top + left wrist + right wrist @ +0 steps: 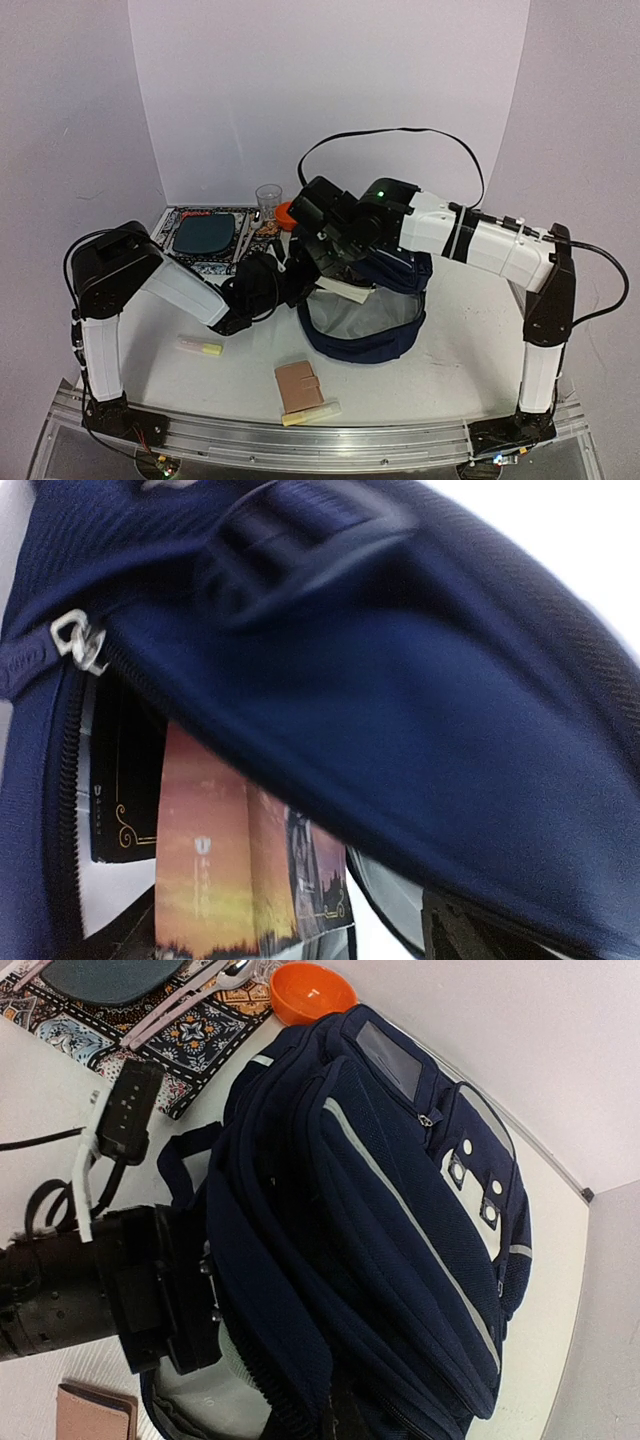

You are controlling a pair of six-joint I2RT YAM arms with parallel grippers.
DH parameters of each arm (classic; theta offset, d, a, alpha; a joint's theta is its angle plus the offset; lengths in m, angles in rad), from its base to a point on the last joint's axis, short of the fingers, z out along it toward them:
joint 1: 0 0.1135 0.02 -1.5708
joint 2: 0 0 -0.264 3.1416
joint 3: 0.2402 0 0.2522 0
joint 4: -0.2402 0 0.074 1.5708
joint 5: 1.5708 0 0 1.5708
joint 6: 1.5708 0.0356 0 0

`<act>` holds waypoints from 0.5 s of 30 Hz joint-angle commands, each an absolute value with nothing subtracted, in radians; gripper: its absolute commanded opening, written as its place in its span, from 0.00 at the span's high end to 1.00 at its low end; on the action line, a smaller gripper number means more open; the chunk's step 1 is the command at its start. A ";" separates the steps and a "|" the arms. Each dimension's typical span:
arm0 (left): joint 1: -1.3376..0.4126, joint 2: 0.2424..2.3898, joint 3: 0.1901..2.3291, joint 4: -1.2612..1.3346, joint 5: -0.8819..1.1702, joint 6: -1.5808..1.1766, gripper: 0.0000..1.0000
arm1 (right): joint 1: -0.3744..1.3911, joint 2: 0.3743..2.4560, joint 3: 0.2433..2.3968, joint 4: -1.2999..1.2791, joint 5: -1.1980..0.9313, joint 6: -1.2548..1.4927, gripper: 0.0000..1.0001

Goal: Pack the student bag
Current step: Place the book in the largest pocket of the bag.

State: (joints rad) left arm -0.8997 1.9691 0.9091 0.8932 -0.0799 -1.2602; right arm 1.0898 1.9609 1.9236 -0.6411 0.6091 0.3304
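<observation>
Nearest, on the table [450, 360] just in front of the student bag [365, 340]: a pale marker [311, 413] and, touching it on the far side, a brown wallet [299, 386]. Off to the bag's near left, a yellow highlighter [200, 347]. All three outside the bag, so presumably yet to go in.

At the bag's mouth, the left gripper [285, 282], dark against dark fabric. Jaws impossible to make out, so spread or closed cannot be told. Through the zip opening, below the zip pull [76, 644], an orange-covered booklet [225, 870] and a black booklet [118, 780] with gold ornament, both already inside. Judged about midway: paper goods in, small items out, zip undone.

Just above the mouth, the right gripper [335, 255], pressed together, apparently pinching the bag's upper rim and propping the opening.

Bag itself at mid-table between the two arms, lying rather than standing. Mouth gaping toward the near side and the left arm, grey lining showing. Long axis seemingly running from that mouth away toward the far side, with the striped front panel and its white buckle patches turned up and to the right. Much hidden by the arms, so a judgement only.

Beyond the bag's far left: an orange bowl [285, 213] close by, then a clear cup [268, 197]. Farther left, reaching right up to them, a patterned mat [225, 265] with a dark plate [204, 235] and cutlery [243, 240].
</observation>
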 commanded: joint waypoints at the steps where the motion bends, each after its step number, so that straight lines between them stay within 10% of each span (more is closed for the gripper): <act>1: -0.896 1.823 0.890 0.778 -0.079 -1.111 0.21 | 1.058 1.866 1.894 -0.621 0.659 0.330 1.00; 5: -0.898 1.787 0.877 0.700 -0.048 -1.073 0.25 | 1.052 1.849 1.855 -0.612 0.648 0.330 1.00; 10: -0.913 1.863 0.965 0.695 0.022 -1.062 0.62 | 1.051 1.838 1.827 -0.560 0.559 0.329 1.00; 15: -0.935 1.954 1.101 0.690 0.093 -1.005 0.72 | 1.052 1.851 1.832 -0.534 0.530 0.325 1.00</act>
State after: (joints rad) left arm -0.9124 1.9088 0.9571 0.6256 0.0087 -1.0785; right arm 1.0596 1.8919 1.8254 -0.5823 0.5365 0.3247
